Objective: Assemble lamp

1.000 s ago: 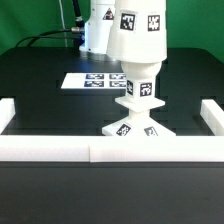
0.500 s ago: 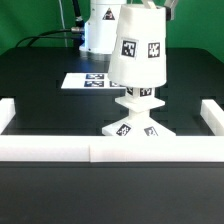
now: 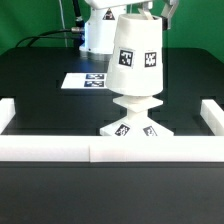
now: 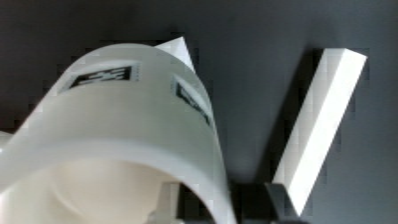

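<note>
My gripper [image 3: 150,7] is shut on the rim of the white cone shade [image 3: 137,55], which carries black-and-white tags. It holds the shade slightly tilted, low over the rounded bulb [image 3: 137,102]. The bulb stands on the flat square base [image 3: 133,128], and the shade hides its top. In the wrist view the shade [image 4: 125,130] fills much of the left half. My gripper [image 4: 222,206] has one finger inside the shade wall and one outside. A corner of the base [image 4: 173,46] shows beyond the shade.
The marker board [image 3: 88,80] lies behind the lamp on the black table. White border rails run along the front [image 3: 100,150], the exterior view's left [image 3: 8,114] and right [image 3: 212,112]. One rail shows in the wrist view [image 4: 324,120]. The arm's white body [image 3: 95,30] stands at the back.
The shade has come down over the bulb and now hides its upper part and tag. It tilted a little on the way.
</note>
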Robot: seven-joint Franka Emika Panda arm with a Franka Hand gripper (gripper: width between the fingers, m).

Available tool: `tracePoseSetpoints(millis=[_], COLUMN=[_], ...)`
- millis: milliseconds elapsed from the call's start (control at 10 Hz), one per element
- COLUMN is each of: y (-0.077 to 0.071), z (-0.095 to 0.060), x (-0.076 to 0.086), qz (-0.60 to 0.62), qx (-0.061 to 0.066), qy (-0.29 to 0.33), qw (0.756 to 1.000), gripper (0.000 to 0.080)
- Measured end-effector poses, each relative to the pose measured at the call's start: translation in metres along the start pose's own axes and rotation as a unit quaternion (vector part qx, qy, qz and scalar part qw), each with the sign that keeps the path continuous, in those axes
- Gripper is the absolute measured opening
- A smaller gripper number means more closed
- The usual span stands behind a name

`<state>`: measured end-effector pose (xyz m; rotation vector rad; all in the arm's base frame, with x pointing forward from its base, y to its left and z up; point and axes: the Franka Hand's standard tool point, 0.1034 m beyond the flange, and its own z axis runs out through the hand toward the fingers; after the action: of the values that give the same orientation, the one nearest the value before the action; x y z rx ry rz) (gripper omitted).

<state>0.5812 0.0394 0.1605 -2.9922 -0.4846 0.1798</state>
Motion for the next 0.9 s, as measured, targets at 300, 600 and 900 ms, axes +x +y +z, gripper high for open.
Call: tracePoseSetpoints(millis=[300,600,900], y=[0.01,0.007,-0.007], z=[0.006,0.007,0.01], x=[-0.012,-0.028,-0.041], qz=[0.001,0.009,0.075], qx=[0.002,0.003,-0.015], qy=[-0.008,-0.014,-0.024], qw=[1.0,1.0,0.997], gripper=[0.0362,0.0649,0.0696])
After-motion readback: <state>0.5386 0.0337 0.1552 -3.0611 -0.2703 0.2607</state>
